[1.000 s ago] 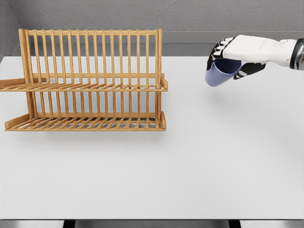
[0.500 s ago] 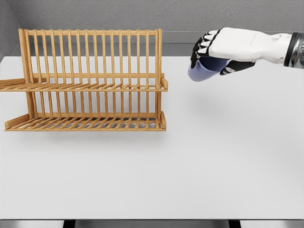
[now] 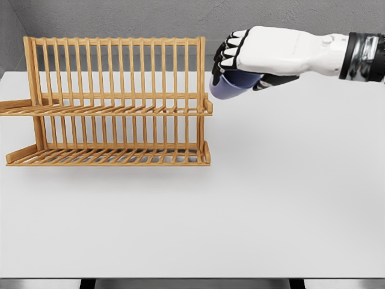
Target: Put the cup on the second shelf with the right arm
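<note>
Blue-violet in colour, the cup (image 3: 228, 87) hangs in the air under the right robot hand (image 3: 252, 57), whose black-padded fingers (image 3: 227, 53) are curled over its rim and hold it clamped. Its body tilts, the bottom pointing down and to the left. The cup sits just beside the right end of the wooden dish rack (image 3: 114, 102), near the height of the upper shelf (image 3: 108, 110), and appears apart from the wood, though the gap is small. The white arm comes in from the right edge of the view, with a dark band at the wrist (image 3: 364, 57). The rack stands on the left part of the white surface (image 3: 240, 211), with a tall back of upright slats and two slatted shelves, the lower shelf (image 3: 108, 156) resting close to the surface. Both shelves carry nothing. A grey wall (image 3: 180, 18) runs behind the surface.
</note>
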{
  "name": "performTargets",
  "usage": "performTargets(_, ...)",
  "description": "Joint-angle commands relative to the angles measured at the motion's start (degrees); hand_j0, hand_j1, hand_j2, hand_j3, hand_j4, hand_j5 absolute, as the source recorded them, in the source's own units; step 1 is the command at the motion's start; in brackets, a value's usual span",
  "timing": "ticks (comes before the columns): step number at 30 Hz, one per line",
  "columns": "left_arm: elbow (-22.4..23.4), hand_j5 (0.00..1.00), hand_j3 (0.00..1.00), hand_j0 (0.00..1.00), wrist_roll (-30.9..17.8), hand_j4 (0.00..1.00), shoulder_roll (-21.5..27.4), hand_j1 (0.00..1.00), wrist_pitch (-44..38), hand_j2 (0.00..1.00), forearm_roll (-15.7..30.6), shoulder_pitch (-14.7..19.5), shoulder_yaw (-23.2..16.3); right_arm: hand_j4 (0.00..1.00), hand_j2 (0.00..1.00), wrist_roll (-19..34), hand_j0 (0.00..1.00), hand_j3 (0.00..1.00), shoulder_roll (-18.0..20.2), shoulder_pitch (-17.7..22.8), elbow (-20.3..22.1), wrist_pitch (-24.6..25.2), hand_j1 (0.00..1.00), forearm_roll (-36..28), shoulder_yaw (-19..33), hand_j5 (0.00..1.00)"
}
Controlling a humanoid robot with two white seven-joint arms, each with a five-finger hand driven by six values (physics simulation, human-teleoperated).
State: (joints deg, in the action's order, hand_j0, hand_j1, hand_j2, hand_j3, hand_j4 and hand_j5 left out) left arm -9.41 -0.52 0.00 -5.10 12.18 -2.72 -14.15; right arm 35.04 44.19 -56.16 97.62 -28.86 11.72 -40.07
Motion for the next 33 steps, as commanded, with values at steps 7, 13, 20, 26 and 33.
performTargets(7,0.01,1.0,1.0,1.0,-0.01,1.0,0.0,1.0,0.0,1.0,-0.05,0.0,0.0,0.62,0.62,-0.04,0.62,0.62,-2.87,-1.32,0.38,0.21,0.62,-0.21,-1.5,0.62)
performTargets(13,0.01,1.0,1.0,1.0,-0.01,1.0,0.0,1.0,0.0,1.0,-0.05,0.0,0.0,0.62,0.62,-0.04,0.62,0.62,-4.28,-2.64,0.38,0.21,0.62,-0.21,-2.38,0.62)
performTargets(20,0.01,1.0,1.0,1.0,-0.01,1.0,0.0,1.0,0.0,1.0,0.04,0.0,0.0,0.63,0.63,-0.04,0.63,0.63,-5.51,-3.16,0.38,0.47,0.63,-0.12,-4.31,0.63)
performTargets(26,0.01,1.0,1.0,1.0,-0.01,1.0,0.0,1.0,0.0,1.0,-0.05,0.0,0.0,0.65,0.65,-0.04,0.65,0.65,-6.22,-3.16,0.2,0.82,0.65,-0.12,-6.07,0.65)
performTargets(33,0.01,1.0,1.0,1.0,-0.01,1.0,0.0,1.0,0.0,1.0,-0.05,0.0,0.0,1.0,1.0,-0.04,1.0,1.0,-6.22,-3.08,0.29,0.38,1.0,-0.12,-6.42,1.0)
